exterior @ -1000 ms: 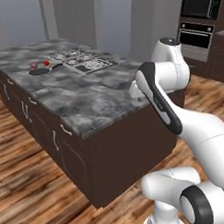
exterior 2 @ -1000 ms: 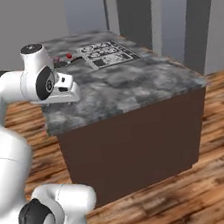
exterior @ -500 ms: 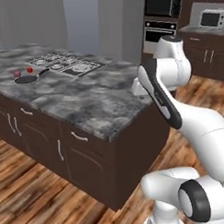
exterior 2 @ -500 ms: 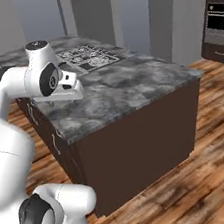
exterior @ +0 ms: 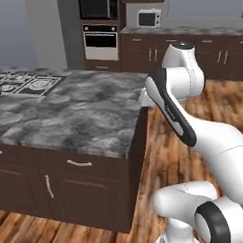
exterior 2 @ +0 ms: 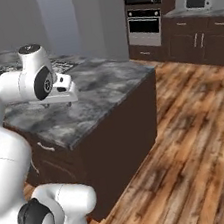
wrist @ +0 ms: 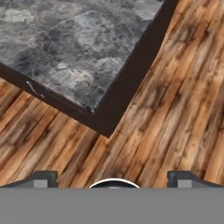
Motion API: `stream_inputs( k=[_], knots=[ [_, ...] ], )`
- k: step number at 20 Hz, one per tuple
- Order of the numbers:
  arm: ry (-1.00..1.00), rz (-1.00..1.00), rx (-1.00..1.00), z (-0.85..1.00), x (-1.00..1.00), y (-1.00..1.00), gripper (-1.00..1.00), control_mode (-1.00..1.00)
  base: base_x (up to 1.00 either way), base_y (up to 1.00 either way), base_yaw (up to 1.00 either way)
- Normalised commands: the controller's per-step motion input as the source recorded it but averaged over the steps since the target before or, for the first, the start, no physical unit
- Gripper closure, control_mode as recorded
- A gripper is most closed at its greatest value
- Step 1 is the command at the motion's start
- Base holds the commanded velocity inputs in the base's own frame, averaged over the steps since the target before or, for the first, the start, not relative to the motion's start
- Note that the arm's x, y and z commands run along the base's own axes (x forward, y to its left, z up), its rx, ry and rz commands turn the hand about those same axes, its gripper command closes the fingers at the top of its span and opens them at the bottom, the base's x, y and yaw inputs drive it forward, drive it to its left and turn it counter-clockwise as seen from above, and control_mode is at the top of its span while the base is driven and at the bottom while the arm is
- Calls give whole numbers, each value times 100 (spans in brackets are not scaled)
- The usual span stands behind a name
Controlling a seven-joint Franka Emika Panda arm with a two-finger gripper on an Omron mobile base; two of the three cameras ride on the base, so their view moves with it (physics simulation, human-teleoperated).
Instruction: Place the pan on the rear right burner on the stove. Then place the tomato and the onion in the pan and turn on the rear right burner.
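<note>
Left base view: the stove [exterior: 27,83] is seen at the far left of the bench [exterior: 88,112], well apart from the folded arm; pan, tomato and onion cannot be made out. The step in hand is judged an approach, nothing yet grasped. Right base view: the tool [exterior 2: 62,102] is carried above the bench's near edge, elbow raised, wrist pointing down. Hand view: the fingertips [wrist: 43,178] stand wide and empty over the bench corner and wood floor [wrist: 175,100]. Next, a closer approach to the stove is called for.
</note>
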Motion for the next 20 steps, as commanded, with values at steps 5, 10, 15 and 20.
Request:
stream_inputs(
  k=[5,10,15,20],
  knots=[
    [0,0,0,0,0,0,-100,100,-7,100,-55],
    [0,0,0,0,0,0,-100,100,-42,100,-48],
    [0,0,0,0,0,0,-100,100,-30,100,-52],
    [0,0,0,0,0,0,-100,100,-3,100,-45]
  ],
)
